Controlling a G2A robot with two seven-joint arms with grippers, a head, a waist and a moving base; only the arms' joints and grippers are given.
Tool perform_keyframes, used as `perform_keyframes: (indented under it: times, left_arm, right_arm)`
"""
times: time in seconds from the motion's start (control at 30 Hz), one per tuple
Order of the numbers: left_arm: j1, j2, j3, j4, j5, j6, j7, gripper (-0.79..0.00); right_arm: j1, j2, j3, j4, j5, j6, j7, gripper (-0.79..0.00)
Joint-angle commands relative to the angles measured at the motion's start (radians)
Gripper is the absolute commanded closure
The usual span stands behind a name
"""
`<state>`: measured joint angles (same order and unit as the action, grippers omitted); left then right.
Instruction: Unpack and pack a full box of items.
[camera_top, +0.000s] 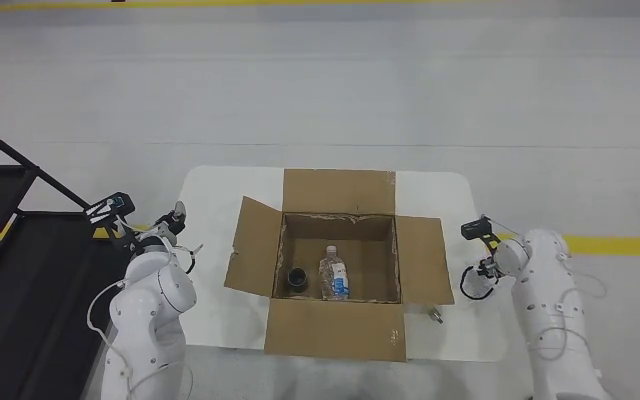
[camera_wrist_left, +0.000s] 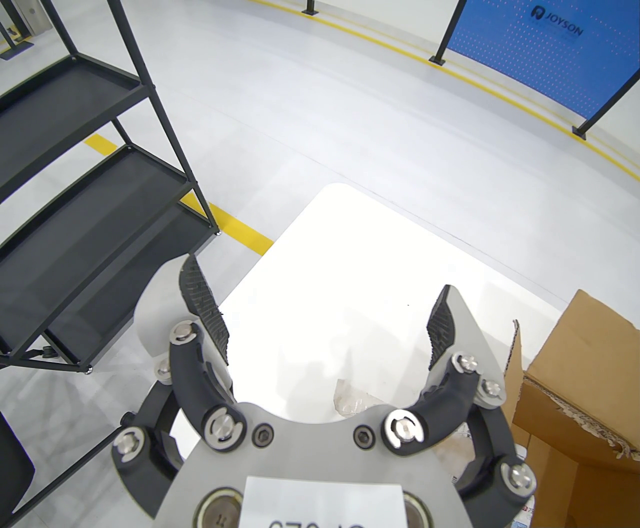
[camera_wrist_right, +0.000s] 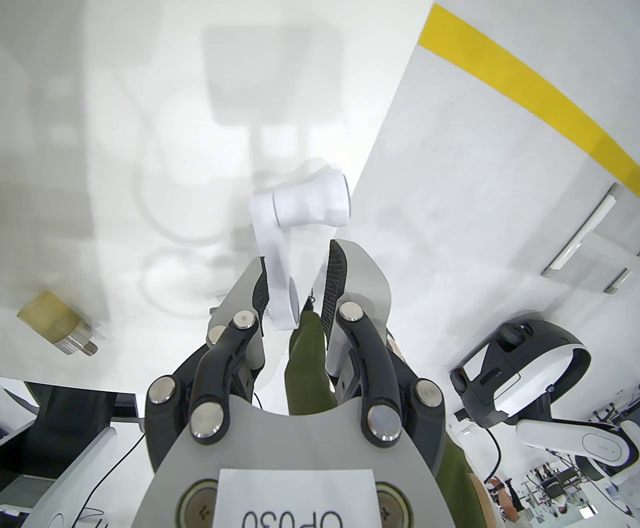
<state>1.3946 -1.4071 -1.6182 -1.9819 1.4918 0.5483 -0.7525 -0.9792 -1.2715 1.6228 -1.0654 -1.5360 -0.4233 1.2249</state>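
Cardboard box holds water bottle and black roll; one fitting lies near the table's front edge; left gripper, right gripper both released, empty; unpacking seems unfinished

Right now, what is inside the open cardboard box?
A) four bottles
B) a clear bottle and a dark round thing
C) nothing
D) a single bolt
B: the top view shows a clear bottle beside a dark round thing on the floor of the box.
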Motion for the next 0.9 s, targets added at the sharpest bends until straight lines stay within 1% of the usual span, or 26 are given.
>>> perform_keyframes:
  times: [0.0,0.23,0.33,0.47,0.53,0.6,0.67,0.7,0.8,0.87]
  left_arm:
    - [0.0,0.0,0.0,0.0,0.0,0.0,0.0,-0.785]
    - [0.0,0.0,0.0,0.0,0.0,0.0,0.0,-0.785]
    - [0.0,0.0,0.0,0.0,0.0,0.0,0.0,-0.785]
    - [0.0,0.0,0.0,0.0,0.0,0.0,0.0,-0.785]
    - [0.0,0.0,0.0,0.0,0.0,0.0,0.0,-0.785]
    - [0.0,0.0,0.0,0.0,0.0,0.0,0.0,-0.785]
    - [0.0,0.0,0.0,0.0,0.0,0.0,0.0,-0.785]
    - [0.0,0.0,0.0,0.0,0.0,0.0,0.0,-0.785]
    - [0.0,0.0,0.0,0.0,0.0,0.0,0.0,-0.785]
    - [0.0,0.0,0.0,0.0,0.0,0.0,0.0,-0.785]
  right_arm:
    - [-0.002,0.001,-0.01,0.007,-0.005,0.004,-0.007,-0.252]
    - [0.007,0.007,-0.028,0.046,-0.015,0.019,-0.019,-0.252]
    - [0.014,0.008,-0.04,0.069,-0.016,0.021,-0.03,-0.265]
    - [0.027,0.008,-0.057,0.103,-0.015,0.024,-0.041,-0.259]
    - [0.036,0.008,-0.067,0.127,-0.016,0.031,-0.05,-0.243]
    - [0.045,0.008,-0.078,0.152,-0.018,0.035,-0.056,-0.219]
    - [0.054,0.008,-0.087,0.173,-0.016,0.036,-0.067,-0.157]
    - [0.06,0.008,-0.091,0.183,-0.016,0.035,-0.069,-0.148]
    - [0.07,0.008,-0.103,0.204,-0.025,0.048,-0.08,0.0]
    - [0.077,0.009,-0.108,0.213,-0.026,0.051,-0.085,0.0]
